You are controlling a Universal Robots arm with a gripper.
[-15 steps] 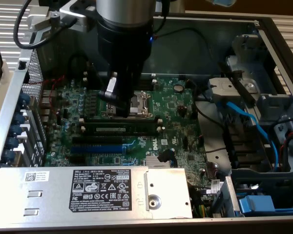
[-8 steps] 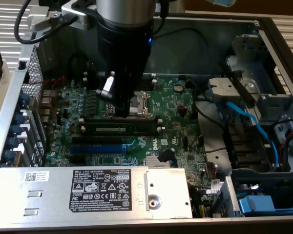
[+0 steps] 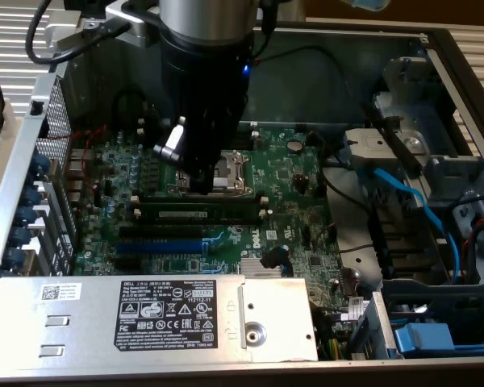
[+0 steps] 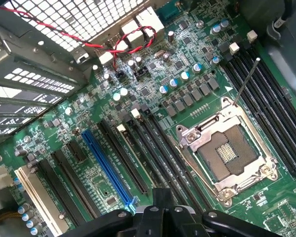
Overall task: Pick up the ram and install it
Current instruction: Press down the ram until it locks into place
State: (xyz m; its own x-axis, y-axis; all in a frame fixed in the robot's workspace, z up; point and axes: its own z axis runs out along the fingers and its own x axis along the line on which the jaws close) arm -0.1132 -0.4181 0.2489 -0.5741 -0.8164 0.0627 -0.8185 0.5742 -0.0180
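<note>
Gripper hangs shut and empty over the CPU socket. Just beside that socket, the ram sits in its slot; looks installed, little left to do.

in the exterior view you get soft, rather dim light inside the computer case, while the slatted surface outside it is washed out almost to white. the arm is dark and throws a shadow on the motherboard under it. a small blue light glows on the arm. the picture is slightly soft everywhere. in the wrist view the board is evenly lit and sharp, daylight burns through the perforated panel, and the gripper near the lens is dark and blurred.
</note>
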